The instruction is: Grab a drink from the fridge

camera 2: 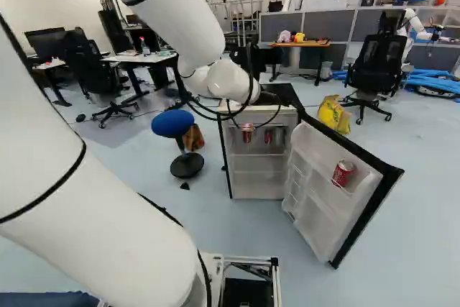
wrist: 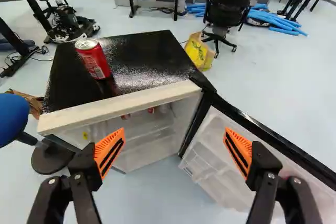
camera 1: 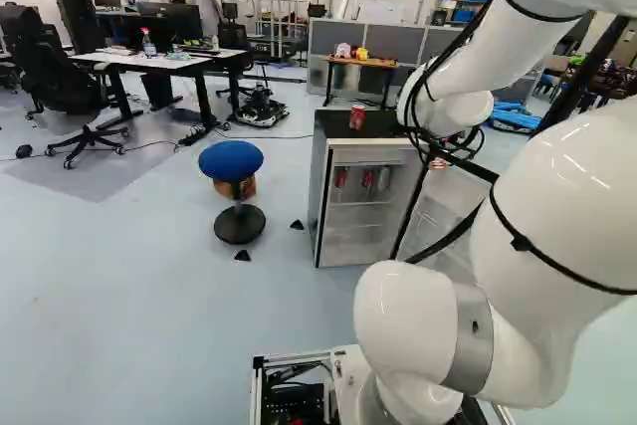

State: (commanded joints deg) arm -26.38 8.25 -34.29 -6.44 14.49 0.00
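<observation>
Pincer [wrist: 174,134], wide and empty, looks set to reach for a can [camera 2: 247,133] inside the fridge [wrist: 121,103] ahead of and below it (door [camera 2: 322,206] hanging open), so next probably comes lowering to can height, then easing in.
</observation>
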